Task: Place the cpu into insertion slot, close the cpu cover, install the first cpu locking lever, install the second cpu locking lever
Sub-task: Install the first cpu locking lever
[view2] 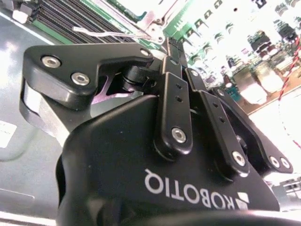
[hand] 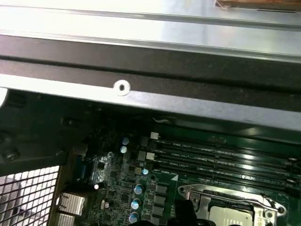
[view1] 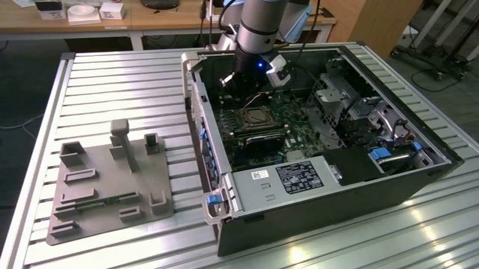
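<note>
Power supply box [view1: 288, 178] sits at the near end of the open computer case [view1: 337, 216] in the exterior view. Beyond it, on the green motherboard [view1: 299, 131], the cpu [view1: 259, 117] lies in the insertion slot [view1: 243, 120], with the cpu cover [hand: 194, 197] flat around it. Farther back the gripper [view2: 170, 44] hangs just above the slot's far edge, its fingers drawn together.

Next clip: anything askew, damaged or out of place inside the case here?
Nothing stands out. The cpu lies flat in the insertion slot, the gripper hangs over the board near it, and the grey fixture plate sits flat on the table. No spill or damage shows.
</note>
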You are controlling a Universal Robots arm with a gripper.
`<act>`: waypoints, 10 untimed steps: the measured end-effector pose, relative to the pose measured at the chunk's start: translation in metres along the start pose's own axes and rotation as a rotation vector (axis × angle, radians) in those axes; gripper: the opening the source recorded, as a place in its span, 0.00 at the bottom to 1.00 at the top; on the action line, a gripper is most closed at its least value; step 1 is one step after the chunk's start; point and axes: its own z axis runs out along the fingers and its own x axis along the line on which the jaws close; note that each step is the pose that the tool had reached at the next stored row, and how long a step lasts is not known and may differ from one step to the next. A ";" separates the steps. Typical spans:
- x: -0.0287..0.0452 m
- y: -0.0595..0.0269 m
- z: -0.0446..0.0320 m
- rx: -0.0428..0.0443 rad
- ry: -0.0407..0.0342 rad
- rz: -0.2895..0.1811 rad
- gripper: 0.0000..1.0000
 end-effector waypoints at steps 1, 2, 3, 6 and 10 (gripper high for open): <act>-0.0001 0.0004 0.0004 -0.0001 -0.0009 0.009 0.11; -0.0001 0.0007 0.0006 -0.0002 -0.0013 0.014 0.11; -0.0001 0.0007 0.0006 -0.0001 -0.0013 0.014 0.11; -0.0001 0.0015 0.0007 -0.0002 -0.0015 0.014 0.11; -0.0007 0.0058 0.0014 0.0146 0.0004 0.017 0.11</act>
